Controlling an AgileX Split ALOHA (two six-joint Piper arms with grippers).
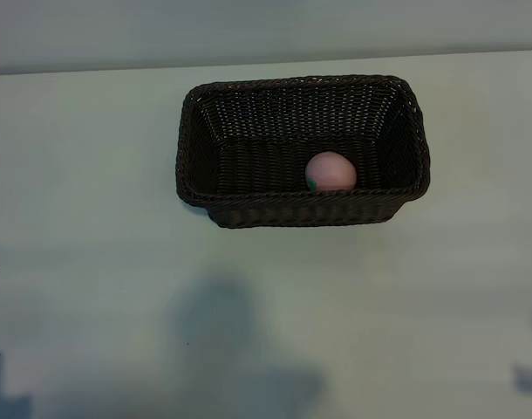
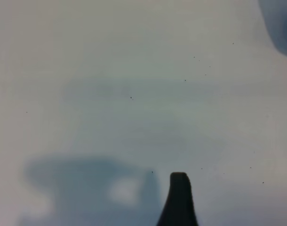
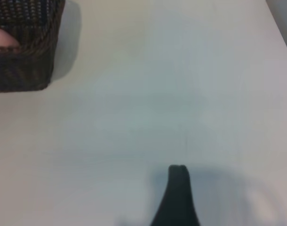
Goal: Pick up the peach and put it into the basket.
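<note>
the small round pale-pink peach (image 1: pixel 330 171) with a tiny green mark on its lower left side lies inside the large rectangular dark-brown woven wicker basket (image 1: pixel 248 113). it rests on the basket floor, close against the long wall that is nearer to the bottom of the exterior view, and more toward the right half of the basket. nothing holds the peach and nothing touches it except the basket. in the right wrist view a small part of the peach (image 3: pixel 3 38) shows over the braided rim of one rounded corner of the basket (image 3: pixel 26 70).

the basket stands upright on the pale white-grey smooth table (image 1: pixel 83 175), in the upper middle part of the exterior view. soft dark shadows fall on the table below the basket and at both lower corners of that view.

no brand, label or writing can be read on the peach, on the basket or on the table.

the arms themselves are not in the exterior view. in the left wrist view only one dark finger tip of the left gripper (image 2: pixel 179 197) shows over bare table; its jaws stand wide apart and hold nothing. in the right wrist view one dark finger tip of the right gripper (image 3: pixel 178 193) shows over bare table, well apart from the basket corner; i cannot tell from this how its jaws stand.
</note>
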